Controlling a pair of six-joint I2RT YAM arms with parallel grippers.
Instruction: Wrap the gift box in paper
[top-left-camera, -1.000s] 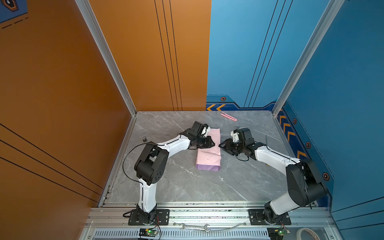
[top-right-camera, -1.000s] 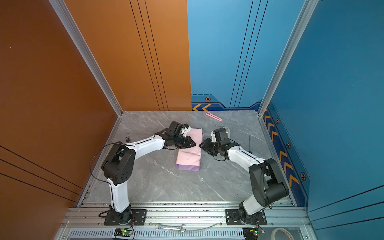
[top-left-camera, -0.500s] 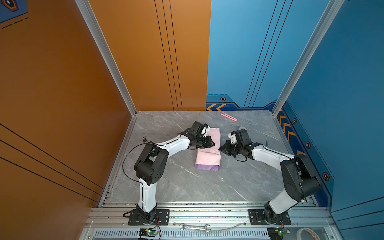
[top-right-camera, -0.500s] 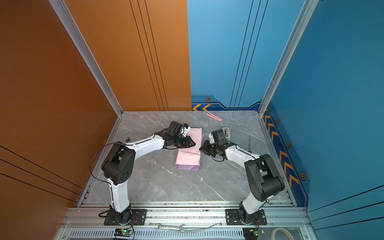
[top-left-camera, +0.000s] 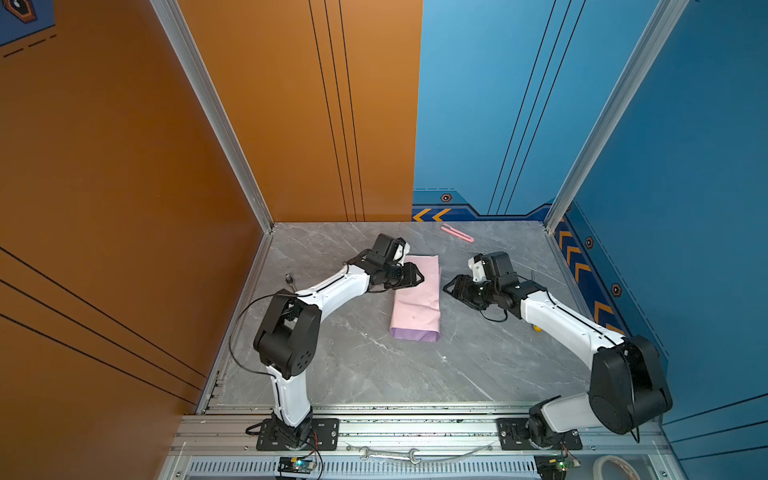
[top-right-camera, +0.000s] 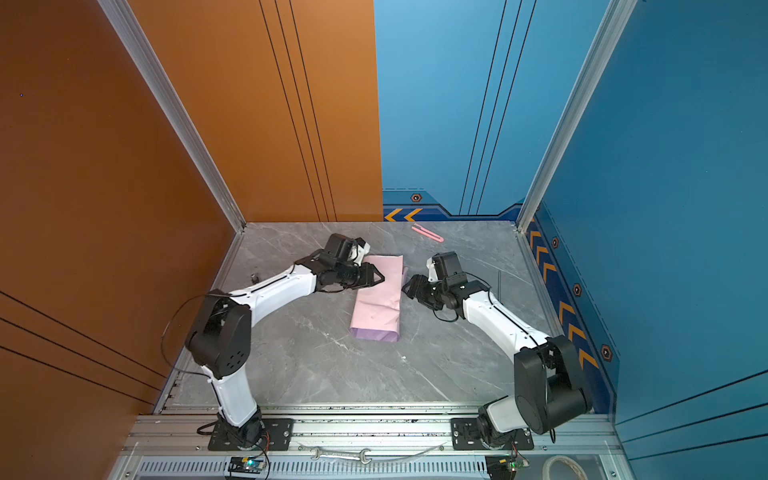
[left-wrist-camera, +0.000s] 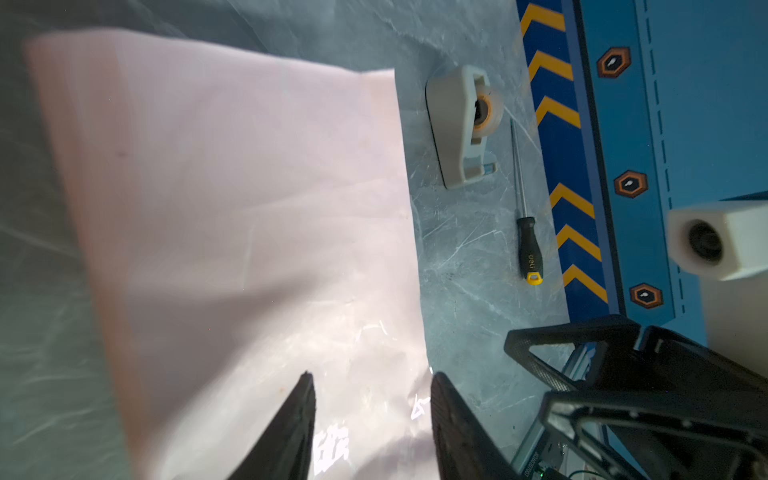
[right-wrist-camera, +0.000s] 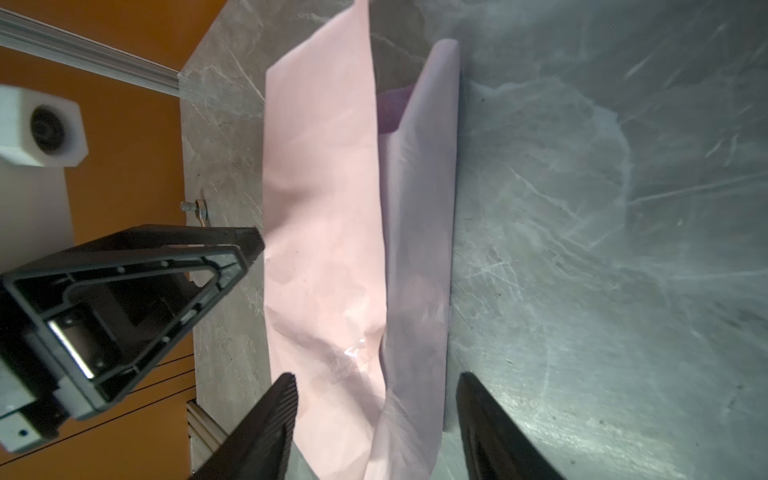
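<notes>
The paper (top-left-camera: 417, 297) lies folded into a long packet in mid-table, pale pink on top with a lilac band at its near end (top-right-camera: 374, 333). The gift box is hidden inside it. My left gripper (top-left-camera: 419, 276) hangs over the packet's far left edge. In the left wrist view it (left-wrist-camera: 372, 382) is open, with pink paper (left-wrist-camera: 249, 208) under the gap. My right gripper (top-left-camera: 446, 286) stands just right of the packet, apart from it. In the right wrist view it (right-wrist-camera: 376, 376) is open wide, and a loose lilac flap (right-wrist-camera: 419, 249) lies below the gap.
A pink cutter (top-left-camera: 457, 232) lies by the back wall. A beige tape dispenser (left-wrist-camera: 457, 124) and a black-handled screwdriver (left-wrist-camera: 528, 249) lie right of the packet near the right wall. A small metal part (top-left-camera: 289, 277) sits by the left wall. A wrench (top-left-camera: 388, 455) rests on the front rail.
Both grippers' jaws have spread apart. The right arm's elbow swung in and back out. The packet has not moved.
</notes>
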